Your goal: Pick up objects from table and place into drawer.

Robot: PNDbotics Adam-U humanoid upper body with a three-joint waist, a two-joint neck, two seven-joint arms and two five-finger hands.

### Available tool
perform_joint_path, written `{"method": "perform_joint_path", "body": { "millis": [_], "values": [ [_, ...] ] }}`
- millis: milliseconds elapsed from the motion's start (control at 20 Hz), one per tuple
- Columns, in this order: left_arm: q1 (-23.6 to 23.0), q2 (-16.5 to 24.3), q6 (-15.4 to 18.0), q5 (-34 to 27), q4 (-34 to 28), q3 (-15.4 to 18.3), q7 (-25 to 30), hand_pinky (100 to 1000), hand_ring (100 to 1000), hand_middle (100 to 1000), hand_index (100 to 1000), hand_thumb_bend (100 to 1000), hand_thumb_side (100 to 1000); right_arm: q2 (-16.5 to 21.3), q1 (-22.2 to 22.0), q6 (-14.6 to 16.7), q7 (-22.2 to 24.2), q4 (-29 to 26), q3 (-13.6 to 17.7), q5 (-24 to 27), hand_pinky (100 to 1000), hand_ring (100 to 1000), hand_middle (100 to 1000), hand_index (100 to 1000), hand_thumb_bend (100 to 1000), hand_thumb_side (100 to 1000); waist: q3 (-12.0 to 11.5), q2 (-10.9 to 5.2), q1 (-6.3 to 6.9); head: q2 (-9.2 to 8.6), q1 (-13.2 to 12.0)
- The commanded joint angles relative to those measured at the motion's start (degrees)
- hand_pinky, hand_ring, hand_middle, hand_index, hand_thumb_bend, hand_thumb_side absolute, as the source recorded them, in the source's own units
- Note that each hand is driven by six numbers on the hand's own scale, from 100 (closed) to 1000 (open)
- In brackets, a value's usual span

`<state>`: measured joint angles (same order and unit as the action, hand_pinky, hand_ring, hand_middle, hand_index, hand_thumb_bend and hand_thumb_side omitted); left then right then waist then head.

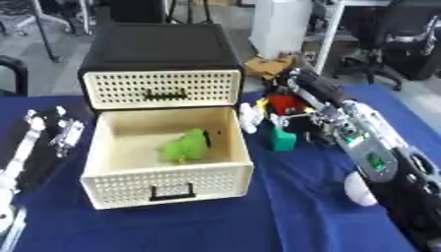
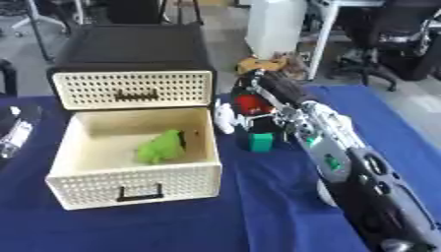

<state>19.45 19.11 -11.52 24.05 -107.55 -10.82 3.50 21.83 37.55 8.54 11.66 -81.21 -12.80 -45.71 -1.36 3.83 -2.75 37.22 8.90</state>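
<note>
Nearest the camera, the blue cloth [image 1: 284, 216] covers the desk across the whole foreground. A white rounded thing [image 1: 359, 189] lies on it beside the right forearm; its kind cannot be told.

The drawer [image 1: 164, 189] stands pulled out toward the camera, cream, perforated, with a dark handle on its front wall. Inside it a green toy [image 1: 185, 146] lies right of centre on the drawer floor, its long axis running from near-left to far-right, the narrower end pointing toward the back right corner. It touches neither hand.

The left hand [image 1: 67, 132] is raised above the cloth left of the drawer, apart from it, fingers straight and spread, holding nothing.

The right arm comes in from the lower right and reaches up-left. The right hand [image 1: 289, 106] is just right of the drawer's back corner, fingers pointing roughly level, among a small cluster: a red thing [image 1: 284, 102] at the palm and a green block [image 1: 282, 139] standing upright on the cloth just below. Whether the fingers are curled round the red thing or merely over it cannot be told. A white thing [image 1: 250, 117] sits between the hand and the drawer wall.

Behind the drawer is the black cabinet [image 1: 159, 47], with a second cream drawer [image 1: 164, 88] closed in it.

Beyond the desk: grey floor, a white column [image 1: 280, 27], office chairs [image 1: 400, 34] at the far right, and a tan thing [image 1: 267, 65] behind the hand.
</note>
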Motion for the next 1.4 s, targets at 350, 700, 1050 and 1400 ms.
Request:
{"method": "perform_joint_path", "body": {
  "millis": [350,700,1050,1400],
  "values": [
    [2.2,-0.6,1.0,-1.3,-2.3,-0.8,0.2,100,100,100,692,260,1000,-6.6,5.1,5.4,-2.6,9.9,-1.4,-6.3,100,239,665,720,100,100,-2.0,-0.69,0.48,-0.55,2.0],
    [2.3,-0.8,1.1,-1.5,-2.5,-0.9,0.2,100,100,100,692,260,1000,-8.2,5.7,7.8,-5.3,13.7,-1.1,-9.6,100,242,667,722,100,100,-2.2,-0.66,0.60,-0.59,2.2],
    [2.4,-1.0,1.3,-1.5,-2.5,-0.9,0.1,100,100,100,692,265,1000,-9.5,6.0,12.1,-4.3,11.9,-2.9,-14.6,964,969,971,939,100,685,-2.1,-0.70,0.79,-0.57,2.3],
    [2.2,-1.0,1.3,-1.6,-2.5,-0.9,-0.1,100,100,100,691,268,1000,-9.2,5.4,10.3,-8.8,11.5,-1.8,-15.5,978,980,996,956,100,667,-1.4,-0.68,0.95,-0.51,2.0]
  ]
}}
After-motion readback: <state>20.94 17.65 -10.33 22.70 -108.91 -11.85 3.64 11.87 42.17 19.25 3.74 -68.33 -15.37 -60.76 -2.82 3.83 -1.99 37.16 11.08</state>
